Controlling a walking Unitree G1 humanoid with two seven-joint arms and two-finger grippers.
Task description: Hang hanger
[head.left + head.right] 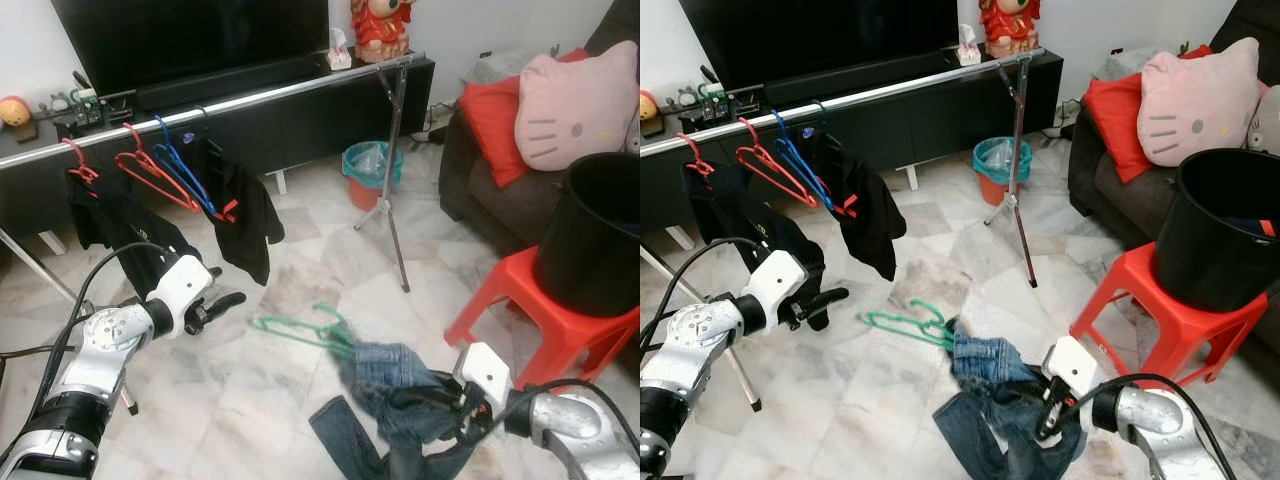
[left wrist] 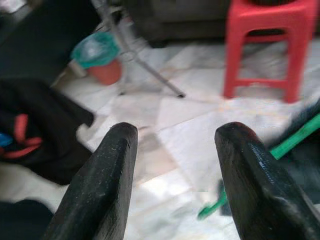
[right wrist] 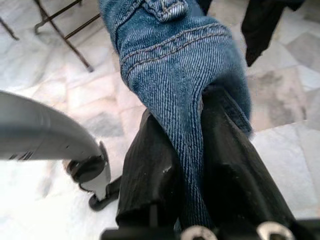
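Looking down from the head cam at a pale marble floor (image 1: pixel 300 400) w/ grey patches. Long silver rail (image 1: pixel 250 95) across the room on thin legs, in front of a black TV cabinet (image 1: pixel 300 115). Hung on the rail: red hangers (image 1: pixel 150 165), a blue hanger (image 1: pixel 185 165), black clothes (image 1: pixel 240 215). Teal and orange bin (image 1: pixel 372 172) by the rail's leg. On the right, a red stool (image 1: pixel 540 320) w/ a black bucket (image 1: pixel 600 235) on top, next to a dark sofa (image 1: pixel 480 190) w/ a red cushion (image 1: pixel 495 120) and a pink cat pillow (image 1: pixel 575 100). Green hanger (image 1: pixel 300 328) low over the floor mid-room, against the waist of the jeans (image 1: pixel 395 385). Right gripper (image 1: pixel 462 405) shut tight on the jeans. Left gripper (image 1: pixel 222 302) up in the air near the black clothes, holding nothing.

Left wrist cam: two black fingers (image 2: pixel 102 185) wide apart, floor between them, bit of green hanger (image 2: pixel 295 137) past one finger, red stool (image 2: pixel 265 45) and bin (image 2: pixel 97 62) further off.

Right wrist cam: jeans (image 3: pixel 180 75) pinched between the fingers (image 3: pixel 150 175), marble floor below, silver arm (image 3: pixel 40 132) to one side.
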